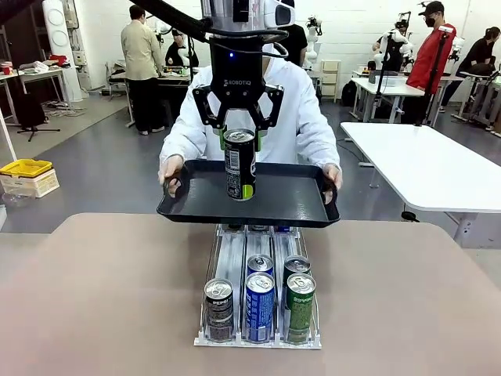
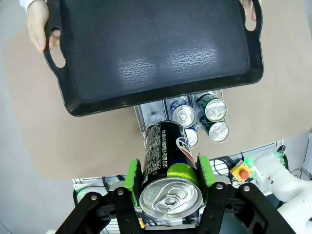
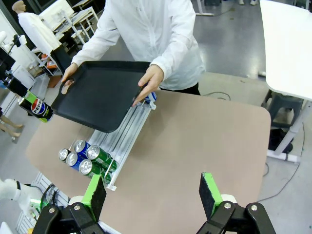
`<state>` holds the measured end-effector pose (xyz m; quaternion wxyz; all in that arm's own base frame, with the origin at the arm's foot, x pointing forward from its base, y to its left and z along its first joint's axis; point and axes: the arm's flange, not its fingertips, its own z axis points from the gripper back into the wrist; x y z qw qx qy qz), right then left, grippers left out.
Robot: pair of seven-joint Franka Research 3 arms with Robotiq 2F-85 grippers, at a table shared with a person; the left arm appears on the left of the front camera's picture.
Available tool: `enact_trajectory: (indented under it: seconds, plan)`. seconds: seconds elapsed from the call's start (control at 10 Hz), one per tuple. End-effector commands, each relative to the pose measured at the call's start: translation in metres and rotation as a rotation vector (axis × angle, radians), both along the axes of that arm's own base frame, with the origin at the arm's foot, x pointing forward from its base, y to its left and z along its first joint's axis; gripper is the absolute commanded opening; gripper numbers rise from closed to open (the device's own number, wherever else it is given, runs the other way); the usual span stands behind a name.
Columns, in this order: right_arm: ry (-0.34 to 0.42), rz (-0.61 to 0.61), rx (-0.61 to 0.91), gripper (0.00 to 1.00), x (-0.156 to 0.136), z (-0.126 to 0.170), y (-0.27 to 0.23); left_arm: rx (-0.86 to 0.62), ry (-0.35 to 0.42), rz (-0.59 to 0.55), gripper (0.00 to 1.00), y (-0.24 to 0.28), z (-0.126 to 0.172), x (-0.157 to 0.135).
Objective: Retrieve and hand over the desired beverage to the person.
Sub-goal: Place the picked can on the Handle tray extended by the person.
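Front view: the left end effector [image 1: 239, 145] is clenched on the black can [image 1: 239, 168], gripping it near the top; the can hangs upright in front of the person [image 1: 293, 102], who holds a black tray [image 1: 250, 216] out over the far end of the desk [image 1: 102, 298]; the main worry is depth; from here it's hard to say whether the can's base is over the tray or short of its near rim, so letting go early could drop it onto the rack [image 1: 258, 338] of spare cans below; the grip sits high, so a knock against the rim could swing or tip the can; the far part of the rack is hidden under the tray.

Left wrist view: looking down past the can's lid, the green pads [image 2: 132, 175] press both sides; the tray seems to sit ahead of the can rather than plainly under it, which backs up the early-release worry; the tray is only held by a hand [image 2: 38, 27] at each end, so it could dip when the weight lands and the can could slide or topple; the can's base can't be seen.

Right wrist view: the right end effector [image 3: 153, 192] is released, jaws wide, high above the desk with nothing between them; the can is tiny at the frame's left edge, with the end effector holding it cut off.
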<state>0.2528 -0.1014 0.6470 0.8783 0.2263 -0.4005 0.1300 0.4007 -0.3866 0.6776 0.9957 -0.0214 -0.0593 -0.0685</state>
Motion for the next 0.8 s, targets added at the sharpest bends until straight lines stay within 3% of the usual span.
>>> enact_trajectory:
  seconds: [0.0,0.7]
  plan:
    - [0.000,0.011,0.010,1.00,0.0013,-0.0013,0.0001,0.002,-0.018,0.005,0.38,0.0029,0.0047,-0.0035]
    - [0.000,0.011,0.010,1.00,0.0013,-0.0013,0.0001,0.002,-0.018,0.005,0.38,0.0029,0.0047,-0.0035]
